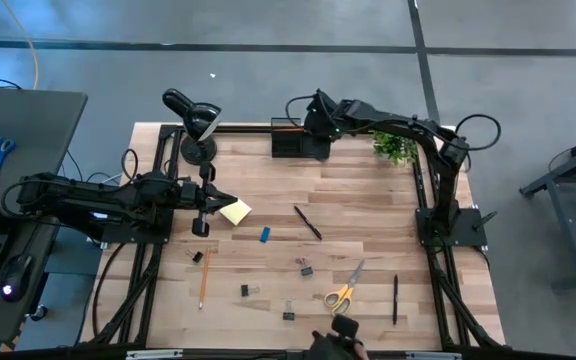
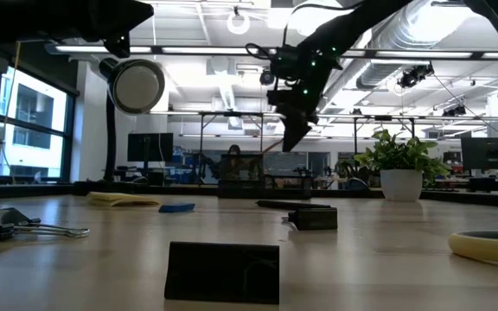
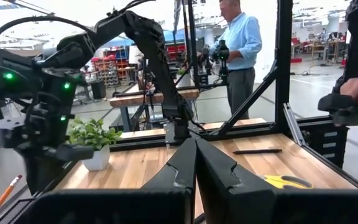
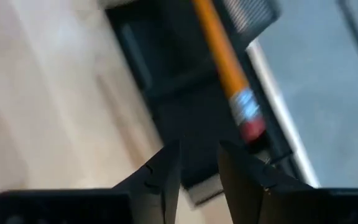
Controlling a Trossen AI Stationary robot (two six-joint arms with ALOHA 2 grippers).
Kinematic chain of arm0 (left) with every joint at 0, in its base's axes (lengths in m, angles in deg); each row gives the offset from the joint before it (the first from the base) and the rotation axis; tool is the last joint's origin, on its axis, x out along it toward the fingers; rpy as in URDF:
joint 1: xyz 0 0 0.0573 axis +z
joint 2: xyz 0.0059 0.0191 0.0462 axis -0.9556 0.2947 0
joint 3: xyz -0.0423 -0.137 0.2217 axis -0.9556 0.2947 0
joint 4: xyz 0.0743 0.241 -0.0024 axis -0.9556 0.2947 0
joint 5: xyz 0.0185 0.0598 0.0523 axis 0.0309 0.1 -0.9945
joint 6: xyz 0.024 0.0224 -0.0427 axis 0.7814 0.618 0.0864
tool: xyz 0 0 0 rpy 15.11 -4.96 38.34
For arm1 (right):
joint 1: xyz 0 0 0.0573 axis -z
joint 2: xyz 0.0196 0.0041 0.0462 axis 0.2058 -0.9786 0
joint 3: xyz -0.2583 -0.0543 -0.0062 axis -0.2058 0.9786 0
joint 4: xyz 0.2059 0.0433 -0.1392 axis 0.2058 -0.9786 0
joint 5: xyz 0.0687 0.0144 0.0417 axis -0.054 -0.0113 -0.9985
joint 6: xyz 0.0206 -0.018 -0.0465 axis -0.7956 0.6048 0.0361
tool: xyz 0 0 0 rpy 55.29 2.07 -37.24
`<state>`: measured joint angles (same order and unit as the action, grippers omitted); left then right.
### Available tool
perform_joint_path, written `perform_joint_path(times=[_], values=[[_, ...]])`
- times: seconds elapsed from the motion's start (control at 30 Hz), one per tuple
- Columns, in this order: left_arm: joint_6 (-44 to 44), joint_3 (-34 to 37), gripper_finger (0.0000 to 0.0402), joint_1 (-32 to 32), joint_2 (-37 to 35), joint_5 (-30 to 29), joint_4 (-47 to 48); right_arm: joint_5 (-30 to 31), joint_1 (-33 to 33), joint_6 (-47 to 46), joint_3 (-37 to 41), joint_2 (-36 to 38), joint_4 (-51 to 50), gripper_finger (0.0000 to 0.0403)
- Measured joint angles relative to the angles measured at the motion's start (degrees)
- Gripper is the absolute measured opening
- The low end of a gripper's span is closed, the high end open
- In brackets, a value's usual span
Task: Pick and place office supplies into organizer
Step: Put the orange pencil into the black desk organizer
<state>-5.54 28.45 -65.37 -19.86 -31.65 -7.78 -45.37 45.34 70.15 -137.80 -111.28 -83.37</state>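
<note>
The black organizer [image 1: 288, 140] [image 4: 185, 93] stands at the table's far edge. An orange pencil [image 4: 225, 62] leans in it, eraser end up. My right gripper [image 1: 318, 125] [image 4: 199, 163] hangs just above the organizer, pointing steeply down, open, with nothing between its fingers. My left gripper [image 1: 226, 198] [image 3: 196, 146] is shut and level at the table's left, beside the yellow sticky-note pad [image 1: 235, 211]. On the table lie a blue eraser [image 1: 264, 235], a black pen [image 1: 307, 222], another pencil [image 1: 203, 280], the yellow-handled scissors [image 1: 345, 290] and several binder clips [image 1: 306, 267].
A black desk lamp [image 1: 193, 125] stands at the far left corner and a potted plant [image 1: 396, 148] at the far right. A second pen [image 1: 395, 298] lies near the right edge. A person stands in the room beyond the table [image 3: 241, 50].
</note>
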Motion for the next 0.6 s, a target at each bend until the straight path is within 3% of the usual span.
perform_joint_path(times=[0.6], values=[[0.5, 0.0, 0.0001, 0.0, 0.0, 0.0, 0.0, 4.0, 0.6, 1.4, 0.5, 0.0, 7.5, 0.007]])
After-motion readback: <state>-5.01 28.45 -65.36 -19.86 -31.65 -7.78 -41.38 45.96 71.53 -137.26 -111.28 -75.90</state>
